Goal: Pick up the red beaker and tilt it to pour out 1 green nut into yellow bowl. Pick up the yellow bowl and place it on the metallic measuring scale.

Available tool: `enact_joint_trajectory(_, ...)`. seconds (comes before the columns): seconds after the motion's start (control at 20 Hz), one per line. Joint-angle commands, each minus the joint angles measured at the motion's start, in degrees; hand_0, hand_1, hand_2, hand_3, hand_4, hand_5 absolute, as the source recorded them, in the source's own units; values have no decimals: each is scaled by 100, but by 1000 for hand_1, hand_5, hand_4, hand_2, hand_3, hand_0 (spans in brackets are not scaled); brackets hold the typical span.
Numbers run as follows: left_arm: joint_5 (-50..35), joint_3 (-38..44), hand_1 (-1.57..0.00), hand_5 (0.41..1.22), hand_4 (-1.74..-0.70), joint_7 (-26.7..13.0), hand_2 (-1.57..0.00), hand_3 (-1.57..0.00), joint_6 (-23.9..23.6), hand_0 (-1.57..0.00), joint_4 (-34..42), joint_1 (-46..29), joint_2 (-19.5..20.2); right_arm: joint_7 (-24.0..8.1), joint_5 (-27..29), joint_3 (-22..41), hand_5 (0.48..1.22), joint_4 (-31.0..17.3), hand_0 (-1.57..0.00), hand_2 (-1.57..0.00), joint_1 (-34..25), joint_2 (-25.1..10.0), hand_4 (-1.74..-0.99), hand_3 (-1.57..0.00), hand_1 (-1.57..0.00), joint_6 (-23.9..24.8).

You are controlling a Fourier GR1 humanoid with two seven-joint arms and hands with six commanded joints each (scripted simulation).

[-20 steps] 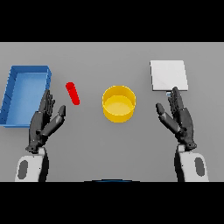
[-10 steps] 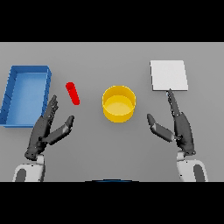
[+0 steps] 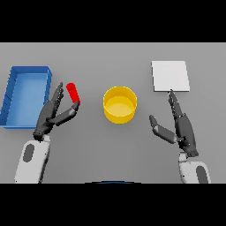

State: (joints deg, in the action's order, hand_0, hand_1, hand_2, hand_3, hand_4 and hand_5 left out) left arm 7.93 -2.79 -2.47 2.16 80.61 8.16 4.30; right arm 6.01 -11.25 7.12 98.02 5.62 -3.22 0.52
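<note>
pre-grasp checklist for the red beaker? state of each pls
1. Left hand open, thumb spread toward red beaker: ok.
2. Beaker held: not ok, the fingers are not closed round it.
3. Nut inside beaker: cannot tell.
4. Yellow bowl upright, apart from beaker: ok.
5. Scale top bare: ok.
6. Right hand open, away from bowl: ok.

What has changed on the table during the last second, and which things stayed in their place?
The left hand moved forward and toward the red beaker; its thumb now reaches the beaker's near end, but it does not grip it yet. The right hand spread its thumb out and shifted slightly. The beaker, yellow bowl, scale and blue tray stayed as they were.
</note>
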Motion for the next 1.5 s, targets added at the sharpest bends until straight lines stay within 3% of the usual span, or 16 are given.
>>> enact_joint_trajectory(0.0,18,12,1,636,-1180,169,1,1,17,1,-124,75,19,30,-20,17,626,36,1,1,48,-25,-1229,1,1,-17)
enact_joint_trajectory(0.3,229,60,1,657,-1197,324,1,1,-121,1,-925,821,-18,-170,-34,17,630,40,1,1,-36,-16,-1227,1,1,-10)
enact_joint_trajectory(0.55,286,182,1,671,-1203,307,1,1,-252,1,-1625,1362,-101,-102,38,-29,638,9,1,1,29,-5,-1238,1,1,-20)
enact_joint_trajectory(0.95,-54,639,-7,738,-1328,1182,-54,-37,-351,-4,-2569,1853,-304,-107,4,-11,644,155,1,1,135,6,-1244,1,1,32)
enact_joint_trajectory(1.05,-107,729,-230,787,-1401,1263,-287,-254,-425,-207,-2760,1987,-383,-203,30,-59,645,125,1,1,63,-69,-1240,1,1,-6)
enact_joint_trajectory(1.15,37,752,-588,943,-1471,1278,-662,-728,-770,-551,-2930,2049,-465,-125,9,-11,648,154,1,1,126,-22,-1237,1,1,3)
enact_joint_trajectory(1.2,175,700,-783,999,-1519,1333,-844,-884,-877,-755,-2964,2072,-461,-96,48,-13,648,193,1,1,195,-1,-1239,1,1,-7)
enact_joint_trajectory(1.3,391,570,-1067,1079,-1589,1507,-1106,-1058,-1000,-1049,-3029,2120,-470,-175,68,-71,648,206,1,1,142,-53,-1239,1,1,4)
enact_joint_trajectory(1.4,341,566,-1248,1130,-1636,1473,-1273,-1154,-937,-1237,-3018,2138,-454,-95,47,-60,650,170,1,1,156,-30,-1242,1,1,21)
enact_joint_trajectory(1.45,328,548,-1313,1148,-1597,1405,-1333,-1237,-918,-1304,-2972,2114,-458,-150,108,-75,647,98,1,1,93,-14,-1250,1,1,-15)
